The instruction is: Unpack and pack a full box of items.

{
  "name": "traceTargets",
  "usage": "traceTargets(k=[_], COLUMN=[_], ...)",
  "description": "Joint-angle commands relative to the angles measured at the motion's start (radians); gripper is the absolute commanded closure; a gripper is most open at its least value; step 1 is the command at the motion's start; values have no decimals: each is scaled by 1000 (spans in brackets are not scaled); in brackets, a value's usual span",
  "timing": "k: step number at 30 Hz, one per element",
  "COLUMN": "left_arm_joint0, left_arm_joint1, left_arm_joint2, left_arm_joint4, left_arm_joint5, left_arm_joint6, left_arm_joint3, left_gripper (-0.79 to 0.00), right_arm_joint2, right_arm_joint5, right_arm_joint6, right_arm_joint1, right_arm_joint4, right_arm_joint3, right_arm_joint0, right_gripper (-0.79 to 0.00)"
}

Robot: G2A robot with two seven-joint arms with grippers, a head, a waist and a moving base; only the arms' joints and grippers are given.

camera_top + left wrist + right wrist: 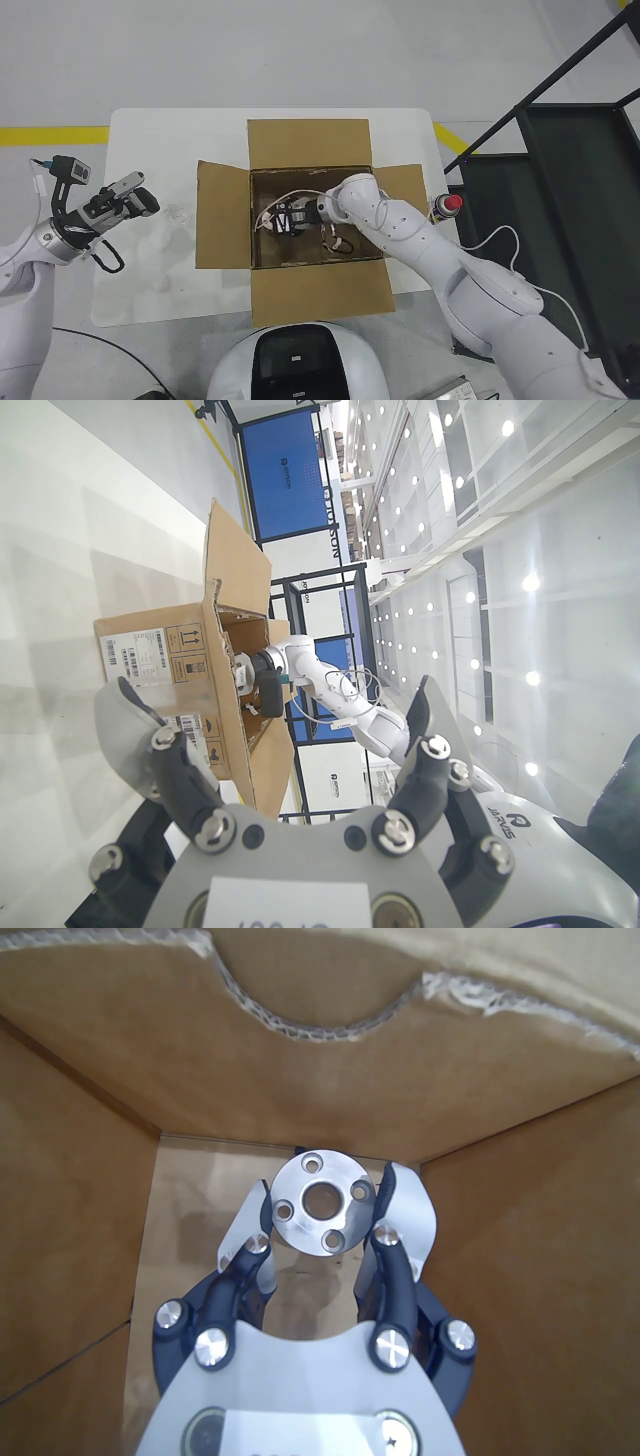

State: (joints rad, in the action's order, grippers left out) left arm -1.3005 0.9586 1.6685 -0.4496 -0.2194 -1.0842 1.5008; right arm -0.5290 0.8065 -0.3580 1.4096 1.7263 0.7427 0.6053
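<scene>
An open cardboard box (310,150) stands in the middle of the white table (170,140), its flaps folded out. My right arm goes down into it, and my right gripper (285,218) is low inside. In the right wrist view that gripper (325,1198) is shut on a round metal flange (300,1223) with a centre hole and several bolt holes, just above the box floor (170,1208). My left gripper (140,195) is over the table's left side, apart from the box. It (275,695) stands open with nothing between its fingers, facing the labelled box wall (150,645).
A red-capped can (447,206) stands at the table's right edge beside the box flap. A black metal frame (560,170) stands right of the table. A few faint pale things (165,245) lie between my left gripper and the box; I cannot make them out.
</scene>
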Motion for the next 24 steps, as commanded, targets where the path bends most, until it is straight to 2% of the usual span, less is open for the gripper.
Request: traceTargets(k=[1,6,24], left_arm_joint0=[0,0,0], left_arm_joint1=[0,0,0], left_arm_joint2=[0,0,0], left_arm_joint4=[0,0,0], left_arm_joint5=[0,0,0], left_arm_joint6=[0,0,0], left_arm_joint3=[0,0,0], left_gripper=[-785,-785,-785], right_arm_joint2=[-40,-139,-139], right_arm_joint5=[11,22,22], right_arm_joint6=[47,148,148], right_arm_joint1=[-32,-96,-96], right_arm_joint4=[-3,-15,-15], right_arm_joint3=[80,255,255], right_arm_joint0=[33,123,123], right_gripper=[0,0,0])
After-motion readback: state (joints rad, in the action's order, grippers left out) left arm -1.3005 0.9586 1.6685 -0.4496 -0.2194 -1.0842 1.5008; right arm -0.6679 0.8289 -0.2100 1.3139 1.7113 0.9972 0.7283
